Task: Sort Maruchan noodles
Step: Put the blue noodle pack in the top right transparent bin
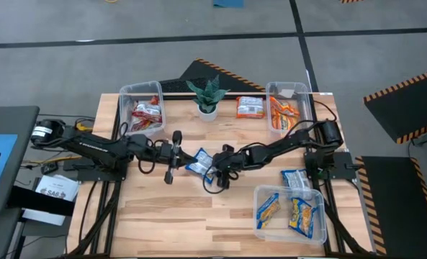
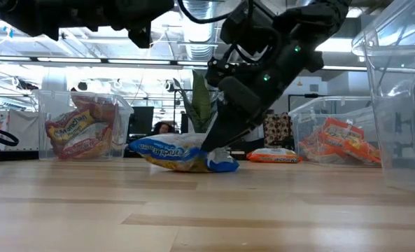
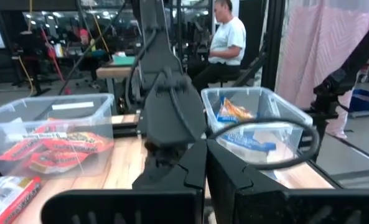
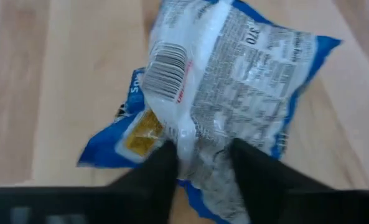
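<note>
Right wrist view | blue-and-white noodle packet — crinkled, barcode up | right claw closing on it

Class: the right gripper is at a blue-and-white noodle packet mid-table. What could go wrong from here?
1. The right gripper may pinch only a crinkly edge of the blue-and-white packet, so it may slip out when lifted.
2. The shut left gripper is well above that packet, so the arms could bump.
</note>
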Robot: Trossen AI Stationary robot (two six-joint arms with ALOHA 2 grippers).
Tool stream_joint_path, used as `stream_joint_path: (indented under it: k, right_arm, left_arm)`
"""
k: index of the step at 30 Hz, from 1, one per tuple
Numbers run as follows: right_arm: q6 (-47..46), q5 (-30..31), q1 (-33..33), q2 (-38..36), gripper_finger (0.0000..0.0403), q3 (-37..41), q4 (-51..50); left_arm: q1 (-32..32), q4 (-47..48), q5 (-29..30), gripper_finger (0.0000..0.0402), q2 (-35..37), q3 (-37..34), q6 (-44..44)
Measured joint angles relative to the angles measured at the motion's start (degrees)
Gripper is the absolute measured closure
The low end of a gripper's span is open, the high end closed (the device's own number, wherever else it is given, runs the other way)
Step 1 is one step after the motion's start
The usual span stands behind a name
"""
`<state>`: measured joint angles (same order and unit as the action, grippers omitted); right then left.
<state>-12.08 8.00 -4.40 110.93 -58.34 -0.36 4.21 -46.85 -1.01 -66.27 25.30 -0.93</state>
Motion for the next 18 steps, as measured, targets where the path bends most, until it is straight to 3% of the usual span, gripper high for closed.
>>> stream_joint_path:
  k: [5,6,12,18]
  right_arm:
    - [-0.18,2.11,0.11,-0.81,0.0361,0.38,-1.27]
    - [-0.34,2.41,0.11,-0.81,0.0379,0.38,-1.3]
    - [-0.72,4.98,-0.4,-5.38,0.0396,0.85,-5.43]
    - [-1.93,17.04,-2.7,-18.6,0.0396,3.87,-9.94]
  left_arm:
    - [0.0,-0.11,0.14,0.0401,2.73,0.07,1.67]
    - [0.0,0.18,0.15,0.0402,3.71,0.07,2.31]
    - [0.99,8.27,0.21,0.0401,10.92,0.09,3.56]
    - [1.86,12.9,1.5,0.0402,14.7,0.11,3.58]
